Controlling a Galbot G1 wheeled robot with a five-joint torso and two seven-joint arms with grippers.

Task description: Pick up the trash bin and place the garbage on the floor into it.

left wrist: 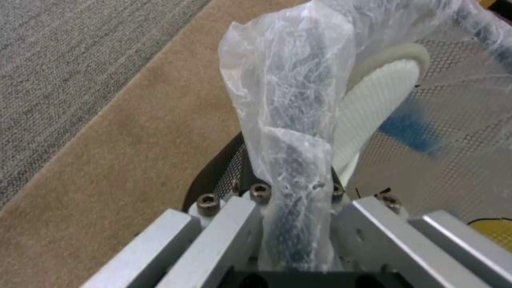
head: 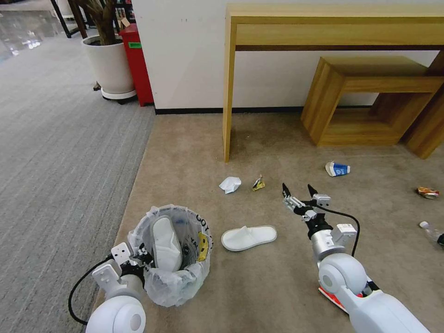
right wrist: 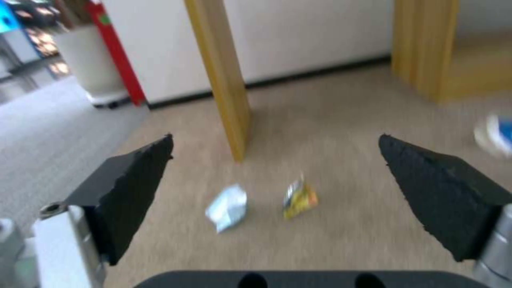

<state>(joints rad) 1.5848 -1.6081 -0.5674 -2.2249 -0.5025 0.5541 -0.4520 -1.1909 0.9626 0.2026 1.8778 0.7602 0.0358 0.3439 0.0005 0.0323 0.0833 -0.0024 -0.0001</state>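
The trash bin point(head: 185, 270), black with a crinkly clear bag, stands on the beige carpet floor point(head: 277, 286) at the near left. One white slipper point(head: 165, 243) stands up inside it. My left gripper point(head: 138, 260) is shut on the bin's near rim; the left wrist view shows the bagged rim point(left wrist: 291, 132) pinched between its fingers and the slipper point(left wrist: 381, 108) behind it. My right gripper point(head: 299, 188) hovers open above the carpet. Beyond it lie a crumpled tissue point(head: 230, 184) point(right wrist: 228, 207) and a small yellow wrapper point(head: 258, 184) point(right wrist: 300, 197). A second slipper point(head: 249, 237) lies between bin and right arm.
A blue-white paper cup point(head: 337, 169), a crushed can point(head: 427, 192) and a small bottle point(head: 432, 232) lie to the right. A wooden desk leg point(head: 227, 88) and a low wooden shelf point(head: 370, 99) stand by the wall. Grey striped carpet point(head: 55, 138) and a plant pot point(head: 110, 64) are on the left.
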